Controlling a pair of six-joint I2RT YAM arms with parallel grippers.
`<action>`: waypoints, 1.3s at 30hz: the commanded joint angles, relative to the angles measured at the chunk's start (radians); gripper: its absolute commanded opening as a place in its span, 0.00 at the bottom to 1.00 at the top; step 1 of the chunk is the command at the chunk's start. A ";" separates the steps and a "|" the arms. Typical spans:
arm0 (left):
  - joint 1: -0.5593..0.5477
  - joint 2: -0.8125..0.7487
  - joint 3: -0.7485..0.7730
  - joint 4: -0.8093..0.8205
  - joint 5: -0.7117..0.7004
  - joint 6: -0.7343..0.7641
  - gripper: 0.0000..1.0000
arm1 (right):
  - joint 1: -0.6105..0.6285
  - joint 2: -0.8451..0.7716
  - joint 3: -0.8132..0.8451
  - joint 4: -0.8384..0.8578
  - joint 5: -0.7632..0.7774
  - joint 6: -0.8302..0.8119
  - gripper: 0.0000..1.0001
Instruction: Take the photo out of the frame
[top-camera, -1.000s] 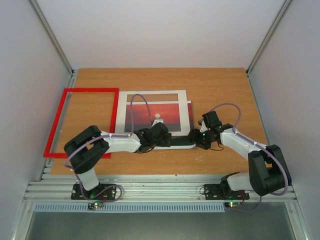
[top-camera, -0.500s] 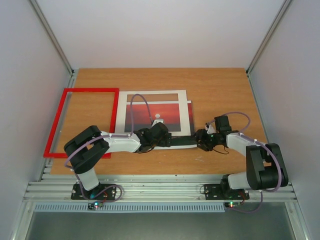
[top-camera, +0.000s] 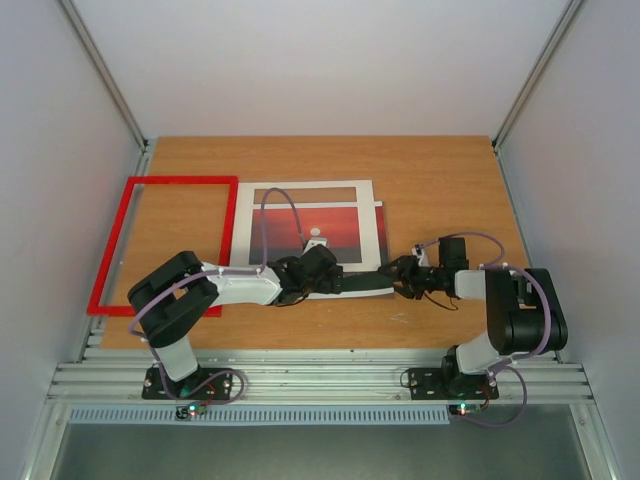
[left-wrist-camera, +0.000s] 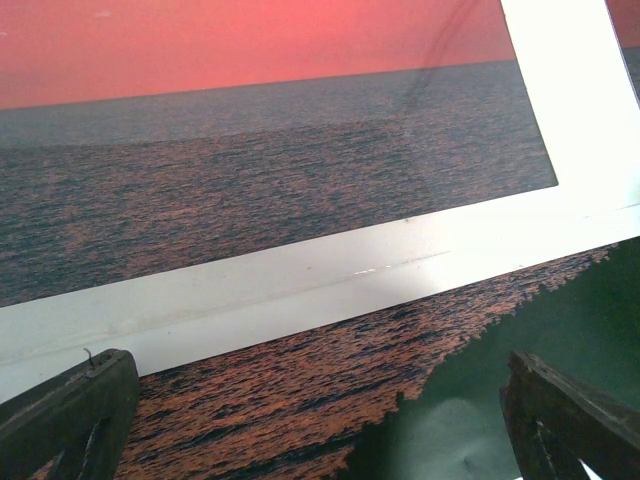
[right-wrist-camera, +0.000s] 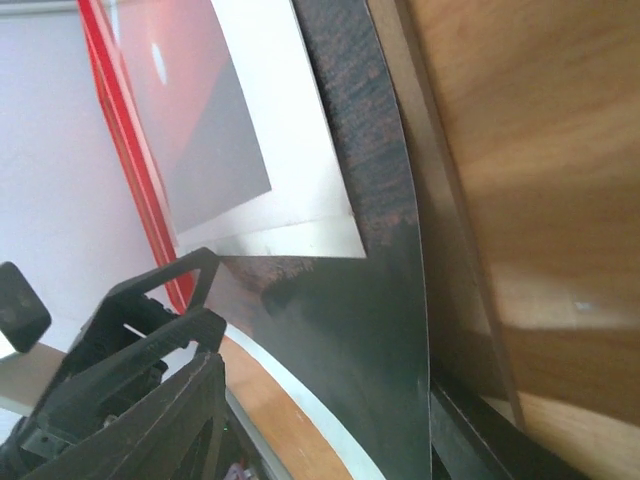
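The frame (top-camera: 185, 180), a thin bright red rectangle, lies flat on the wooden surface (top-camera: 440, 190), well off to the outer side of the left tool (left-wrist-camera: 315, 380). Wood grain and a strip of grey metal rail show through its opening. The photo (top-camera: 335, 238) lies outside it, under a white mat (top-camera: 310, 190) whose window shows the red-orange sky.

The print's dark, glossy sea edge sticks out past the mat's near border, directly ahead of the left tool, whose fingers stand wide apart over it.

The right tool (top-camera: 400, 276) sits low at the print's near right corner. There the thin sheet curls up off the wood and runs between the two fingers. They stand partly apart, and I cannot tell whether they pinch the sheet.

Bare wood runs from the right tool's outer side to the surface's edge. The mat's left edge lies just beside the frame's right bar.
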 joint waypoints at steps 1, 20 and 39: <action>-0.014 0.019 -0.018 -0.062 0.057 -0.037 1.00 | -0.010 0.064 -0.017 0.113 0.036 0.038 0.51; -0.014 -0.020 -0.035 -0.052 0.060 -0.040 0.99 | -0.010 0.227 -0.033 0.319 -0.023 0.057 0.23; -0.003 -0.106 -0.038 -0.096 0.031 -0.035 0.99 | -0.028 -0.161 0.042 -0.124 -0.027 -0.070 0.01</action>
